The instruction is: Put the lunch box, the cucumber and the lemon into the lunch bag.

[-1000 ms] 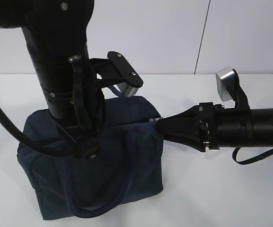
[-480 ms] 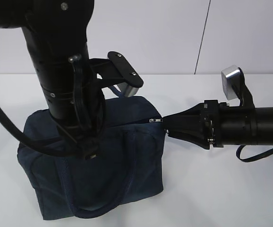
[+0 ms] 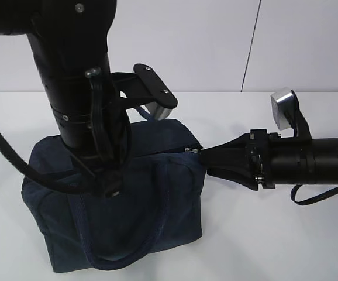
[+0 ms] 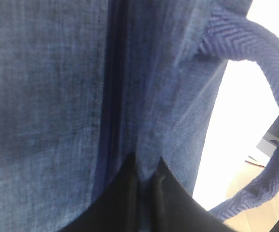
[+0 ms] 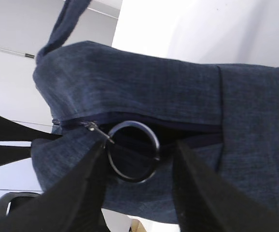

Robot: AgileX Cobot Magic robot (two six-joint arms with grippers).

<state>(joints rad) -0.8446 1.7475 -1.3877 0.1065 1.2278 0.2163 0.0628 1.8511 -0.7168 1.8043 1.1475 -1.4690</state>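
Observation:
The dark navy lunch bag (image 3: pixel 157 193) stands on the white table. My left gripper (image 4: pixel 146 162) comes down from above and is shut on a fold of the bag's top fabric (image 4: pixel 48 96) beside the zipper. My right gripper (image 3: pixel 201 153) reaches in level from the right to the bag's top right corner. In the right wrist view the ring pull (image 5: pixel 157 149) hangs between the fingers of the open right gripper (image 5: pixel 140 145), which stand wider apart than the ring. The zipper (image 5: pixel 72 122) looks parted behind the ring. The lunch box, the cucumber and the lemon are out of view.
One looped handle (image 3: pixel 128 257) hangs down the bag's front; the other (image 4: pixel 274 96) arches beside the left gripper. The left arm (image 3: pixel 75 88) hides much of the bag's top. Bare white table (image 3: pixel 274 234) lies to the right, with a wall behind.
The right arm drew back to the right a little, then eased back toward the bag's corner. The left gripper and the bag have stayed put.

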